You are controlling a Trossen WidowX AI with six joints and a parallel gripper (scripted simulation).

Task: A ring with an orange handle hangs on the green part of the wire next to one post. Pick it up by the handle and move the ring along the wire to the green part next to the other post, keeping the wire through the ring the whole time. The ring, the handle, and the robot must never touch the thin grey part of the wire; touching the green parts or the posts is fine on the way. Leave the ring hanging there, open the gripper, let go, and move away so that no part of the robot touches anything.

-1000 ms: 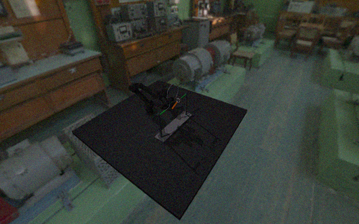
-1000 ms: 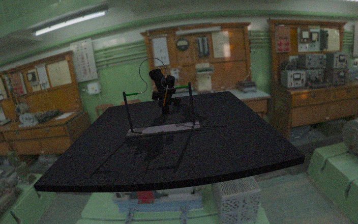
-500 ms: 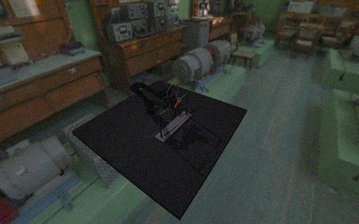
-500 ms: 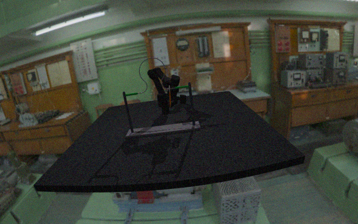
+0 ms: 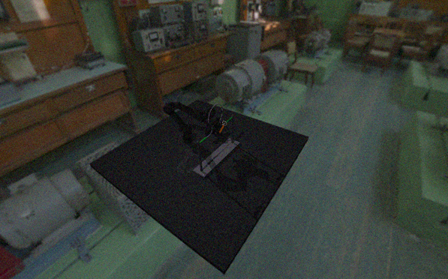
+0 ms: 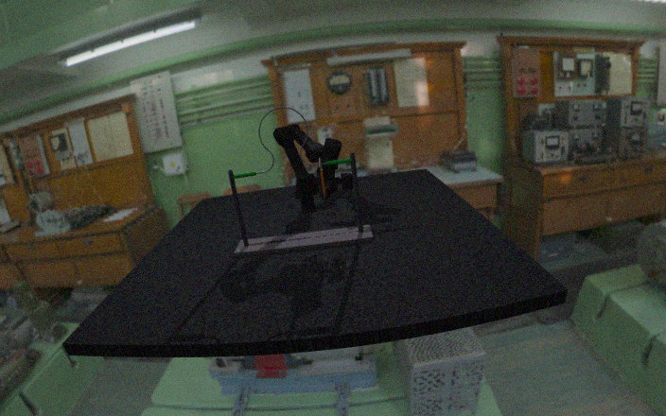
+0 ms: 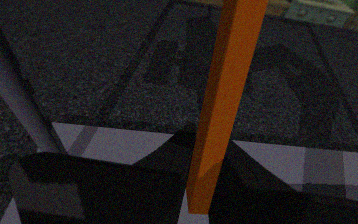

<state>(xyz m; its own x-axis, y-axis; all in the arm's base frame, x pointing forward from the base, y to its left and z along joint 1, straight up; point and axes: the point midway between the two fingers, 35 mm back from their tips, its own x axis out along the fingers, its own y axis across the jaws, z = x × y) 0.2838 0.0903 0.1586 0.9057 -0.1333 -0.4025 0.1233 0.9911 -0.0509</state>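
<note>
The ring (image 6: 320, 163) is small and seen nearly edge-on in the exterior view. It is at the inner end of the right green part (image 6: 339, 161) (image 5: 229, 120); whether it touches the wire is too small to tell. Its orange handle (image 5: 221, 129) (image 6: 323, 180) (image 7: 225, 95) hangs down, nearly upright. My gripper (image 7: 199, 131) is shut on the handle's lower part. The other green part (image 5: 205, 140) (image 6: 244, 175) is by the left post (image 6: 238, 211). The thin grey wire (image 6: 259, 132) arches high between the green parts.
The right post (image 6: 357, 196) stands close to the gripper's side; a post (image 7: 22, 102) also shows at the left in the wrist view. Both posts rise from a pale base strip (image 5: 212, 161) (image 6: 304, 240) on the black table (image 5: 172, 186) (image 6: 417, 274). The arm is behind the wire.
</note>
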